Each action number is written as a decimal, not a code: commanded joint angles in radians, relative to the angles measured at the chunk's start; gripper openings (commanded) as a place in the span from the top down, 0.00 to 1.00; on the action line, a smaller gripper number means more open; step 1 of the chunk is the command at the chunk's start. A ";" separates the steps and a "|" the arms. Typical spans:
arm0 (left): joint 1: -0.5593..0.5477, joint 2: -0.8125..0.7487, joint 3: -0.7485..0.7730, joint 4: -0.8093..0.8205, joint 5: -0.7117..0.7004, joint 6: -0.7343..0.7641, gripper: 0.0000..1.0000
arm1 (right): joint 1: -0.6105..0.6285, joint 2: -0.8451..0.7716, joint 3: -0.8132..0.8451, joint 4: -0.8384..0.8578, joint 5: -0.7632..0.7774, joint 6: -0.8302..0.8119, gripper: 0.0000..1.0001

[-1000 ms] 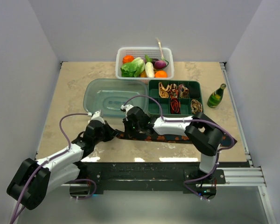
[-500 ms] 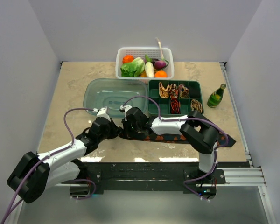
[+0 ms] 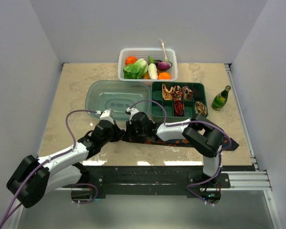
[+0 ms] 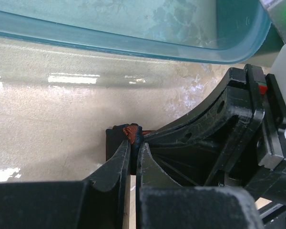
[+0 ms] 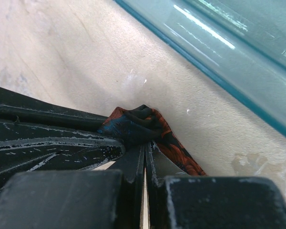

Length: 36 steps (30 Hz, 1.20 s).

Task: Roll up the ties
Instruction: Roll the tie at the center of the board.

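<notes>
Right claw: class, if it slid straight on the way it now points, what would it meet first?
Past the tie pinched in the right claw, likely only bare table, then the clear tub at its teal rim; depth is unclear.

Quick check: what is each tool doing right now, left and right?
Left tool: closed, pinching the end of the black and orange-red tie.
Right tool: closed, pinching the same tie end.
</notes>
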 commanded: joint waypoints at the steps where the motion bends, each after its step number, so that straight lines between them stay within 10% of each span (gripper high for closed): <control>1: -0.021 -0.011 0.037 0.014 -0.013 0.015 1.00 | 0.002 0.021 -0.037 0.198 -0.067 0.105 1.00; 18: -0.038 -0.056 0.035 -0.087 -0.108 0.032 1.00 | 0.002 0.104 0.063 0.210 -0.226 0.099 1.00; 36: -0.038 -0.129 0.081 -0.261 -0.270 0.052 1.00 | 0.002 -0.071 0.185 -0.225 -0.058 -0.103 1.00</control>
